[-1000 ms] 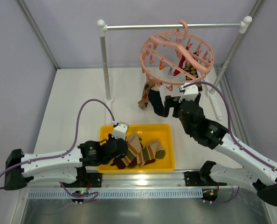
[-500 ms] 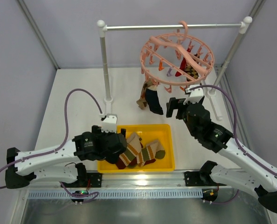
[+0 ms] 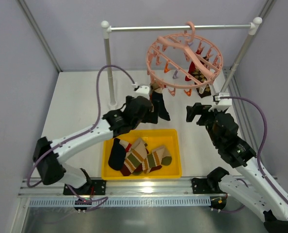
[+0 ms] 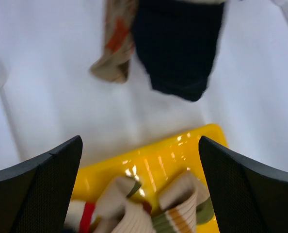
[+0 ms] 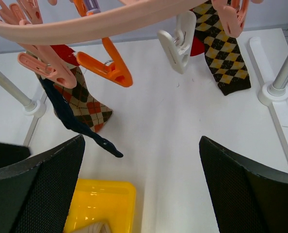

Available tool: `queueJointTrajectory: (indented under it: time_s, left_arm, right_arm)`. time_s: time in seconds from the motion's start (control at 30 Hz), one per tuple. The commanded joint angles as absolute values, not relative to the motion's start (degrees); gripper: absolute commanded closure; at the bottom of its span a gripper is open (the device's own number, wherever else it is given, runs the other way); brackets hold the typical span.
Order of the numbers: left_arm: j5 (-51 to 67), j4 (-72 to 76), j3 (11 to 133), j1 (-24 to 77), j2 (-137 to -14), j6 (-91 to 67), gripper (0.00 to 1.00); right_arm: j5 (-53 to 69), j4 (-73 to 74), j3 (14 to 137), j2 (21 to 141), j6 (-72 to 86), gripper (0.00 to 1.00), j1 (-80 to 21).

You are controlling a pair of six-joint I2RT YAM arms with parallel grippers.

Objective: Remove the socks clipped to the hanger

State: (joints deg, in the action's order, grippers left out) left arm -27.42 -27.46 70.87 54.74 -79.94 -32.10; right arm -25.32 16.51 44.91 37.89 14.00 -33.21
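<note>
- Left gripper (image 4: 139, 145): jaws wide, empty; it has left the yellow tray (image 3: 173, 134) and risen to just short of the hanging navy sock (image 4: 178, 48).
- Right gripper (image 5: 141, 141): open, empty, drawn back to the right of the hanger (image 5: 110, 24).
- In the yellow tray: striped socks (image 3: 145, 158), plus a newly dropped dark sock (image 3: 117, 153), so one more removal is done.
- Clipped on the hanger: navy sock, brown argyle sock (image 5: 88, 104), black-and-yellow argyle sock (image 5: 219, 53), red sock (image 5: 66, 51). The navy one is probably next.
</note>
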Motion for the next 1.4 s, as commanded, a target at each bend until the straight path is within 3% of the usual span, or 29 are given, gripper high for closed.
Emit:
queueJointTrajectory:
  time_s: [0.0,0.2,0.53,0.6,0.7,0.8,0.83,0.9,1.0,1.37]
  left_arm:
    - [-19.4,-8.6,77.5,54.4,-90.2,-21.2,0.01]
    - [-19.5,-0.4,80.2,52.2,-100.4,-22.0,0.0]
    - [-21.4,8.5,78.1,51.0,-104.7,-22.9,0.0]
    - [-20.8,10.3,77.9,51.0,-105.3,-22.5,0.05]
    - [-20.5,11.6,77.8,51.0,-106.3,-22.7,0.21]
    - [-20.7,12.2,77.4,51.0,-106.4,-22.9,0.45]
    - [-20.7,12.3,77.3,51.1,-106.3,-22.8,0.6]
    - [-20.7,12.8,76.3,51.0,-105.5,-22.6,0.8]
    - [-20.7,12.9,74.8,51.0,-104.0,-22.2,1.0]
    - [-16.0,13.3,65.1,52.8,-91.2,-21.8,1.0]
  right_arm:
    - [-21.7,14.9,43.5,37.9,14.9,0.01,-31.4]
    - [-21.9,16.3,43.0,35.7,14.9,0.0,-30.1]
    - [-21.3,15.2,42.2,35.4,14.5,0.0,-30.1]
    - [-21.3,14.8,41.9,36.0,14.4,0.0,-30.0]
    - [-21.0,14.3,41.8,36.8,14.2,0.0,-30.1]
    - [-20.7,14.2,41.9,37.4,14.2,0.0,-30.1]
    - [-20.6,14.2,41.8,37.5,14.2,0.0,-30.1]
    - [-20.4,14.0,41.7,37.6,14.2,0.0,-30.0]
    - [-20.3,13.8,41.8,38.3,14.2,0.0,-30.1]
    - [-16.4,16.3,46.9,40.8,13.5,0.0,-30.2]
